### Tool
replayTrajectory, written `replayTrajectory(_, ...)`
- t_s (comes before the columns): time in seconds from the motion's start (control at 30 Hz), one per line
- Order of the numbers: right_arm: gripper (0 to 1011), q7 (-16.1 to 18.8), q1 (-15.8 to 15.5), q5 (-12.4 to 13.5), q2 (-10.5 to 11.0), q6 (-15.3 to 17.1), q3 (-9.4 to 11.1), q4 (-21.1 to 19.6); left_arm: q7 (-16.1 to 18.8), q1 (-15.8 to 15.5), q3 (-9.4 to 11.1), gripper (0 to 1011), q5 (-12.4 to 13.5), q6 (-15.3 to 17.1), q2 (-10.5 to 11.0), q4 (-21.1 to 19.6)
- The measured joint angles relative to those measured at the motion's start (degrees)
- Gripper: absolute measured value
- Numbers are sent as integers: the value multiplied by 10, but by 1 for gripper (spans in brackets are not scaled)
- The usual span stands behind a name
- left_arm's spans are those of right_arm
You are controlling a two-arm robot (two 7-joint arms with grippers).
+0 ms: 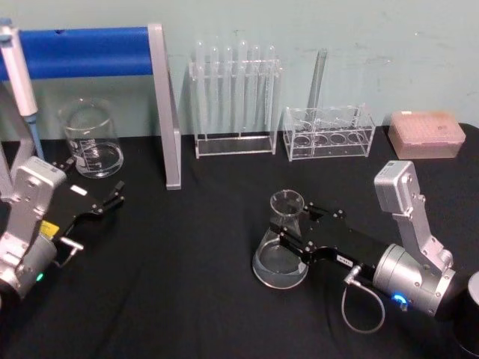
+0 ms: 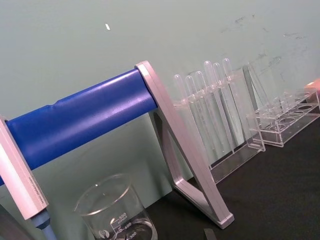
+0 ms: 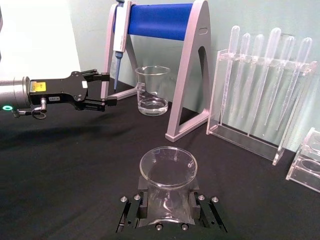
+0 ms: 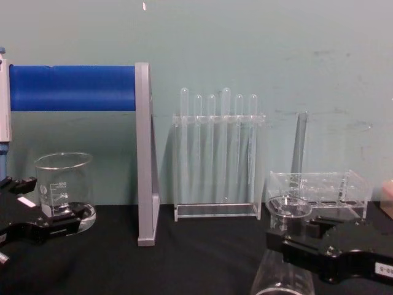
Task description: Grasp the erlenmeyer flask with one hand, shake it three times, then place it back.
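Note:
The erlenmeyer flask (image 1: 278,260) is clear glass and stands upright on the black table, right of centre. A little clear liquid lies in its wide base. My right gripper (image 1: 293,226) reaches in from the right, its black jaws closed on the flask's narrow neck just under the flared rim. In the right wrist view the flask (image 3: 167,167) sits squarely between the jaws of the right gripper (image 3: 167,211), which touch both sides of the neck. The chest view shows the flask (image 4: 281,283) low at the right. My left gripper (image 1: 115,196) is parked at the far left, open and holding nothing.
A glass beaker (image 1: 93,142) stands at the back left under a grey pipette stand (image 1: 166,112) with a blue bar and a hanging pipette (image 1: 19,75). Behind the flask are a rack of tubes (image 1: 233,97), a low clear rack (image 1: 329,134) and a pink box (image 1: 425,134).

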Motion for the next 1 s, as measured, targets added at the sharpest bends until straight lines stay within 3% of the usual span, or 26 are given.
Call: replayTrajectory(1.0, 449, 1, 0, -1, 0, -1, 0, 0, 0, 0, 0, 1001, 0, 0, 0, 0)
